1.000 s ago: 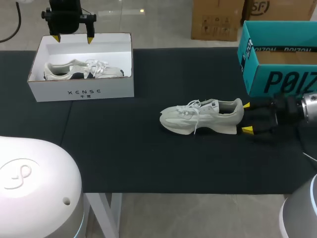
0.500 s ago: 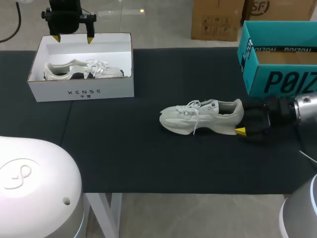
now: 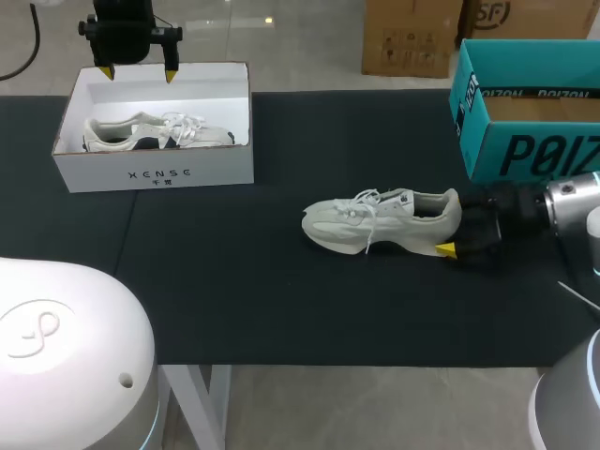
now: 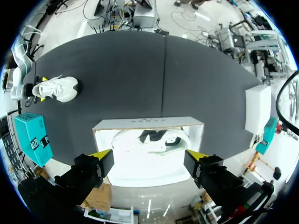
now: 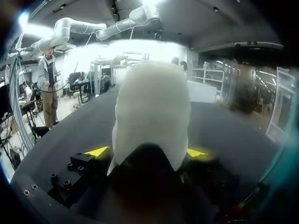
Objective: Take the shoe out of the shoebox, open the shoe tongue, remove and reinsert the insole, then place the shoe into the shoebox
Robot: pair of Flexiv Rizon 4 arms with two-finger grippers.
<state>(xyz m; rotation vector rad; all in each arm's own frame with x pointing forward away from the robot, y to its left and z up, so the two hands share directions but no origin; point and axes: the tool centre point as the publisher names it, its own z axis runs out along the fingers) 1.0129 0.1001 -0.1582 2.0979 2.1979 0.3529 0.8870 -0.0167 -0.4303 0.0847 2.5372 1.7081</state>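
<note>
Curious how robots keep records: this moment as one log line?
right fingers: shut on sneaker heel | left fingers: open over white shoebox

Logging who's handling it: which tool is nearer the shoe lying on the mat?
Right. The right tool grips the shoe at its heel; the left tool hangs open above the white shoebox, far across the table.

There's a short line of small dark lettering on the front wall of the white shoebox (image 3: pixel 94 173). The teal box (image 3: pixel 497 155) carries big dark letters across its side, with smaller print under the rim.
</note>
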